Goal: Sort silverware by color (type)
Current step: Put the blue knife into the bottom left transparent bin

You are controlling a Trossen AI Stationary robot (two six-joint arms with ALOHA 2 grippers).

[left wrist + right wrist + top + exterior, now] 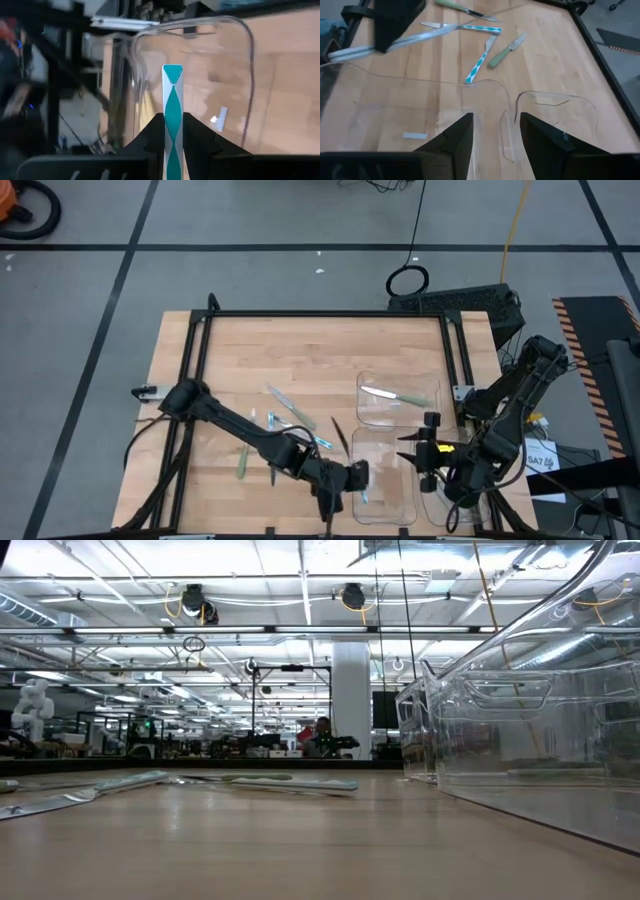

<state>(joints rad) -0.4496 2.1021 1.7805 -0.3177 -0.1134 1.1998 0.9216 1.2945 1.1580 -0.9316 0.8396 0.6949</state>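
The left gripper (pixel 173 142) is closed tight on a slim utensil with a teal-and-white diamond-patterned handle (pixel 173 107), the handle standing straight out between its two dark fingers (pixel 150 135) and reaching over the rounded rim of a clear plastic tray (pixel 248 60). From above, this left gripper (pixel 345 478) sits at the near edge of the light wooden table (pixel 250 345), right at the left side of the near clear tray (pixel 385 442), with the dark left arm (pixel 235 425) stretched diagonally across the tabletop behind it. The right gripper (pixel 496 130) hovers over the same near tray with its fingers parted and nothing between them; in the overhead view the right gripper (pixel 425 455) is just beside the tray's right wall. A second clear plastic tray (pixel 425 385) lies farther back and holds one pale-green-handled knife (pixel 395 395). On the bare wood to the left of the trays lie the loose pieces, close together: a teal-patterned utensil (pixel 479 62), a green-handled knife (pixel 506 51), another patterned piece (pixel 470 28) and, farther left, a pale green-handled utensil (pixel 241 465) lying apart near the left arm. The table-level camera shows utensils (pixel 290 783) flat on the wood and the tray walls (pixel 520 740) at the right.
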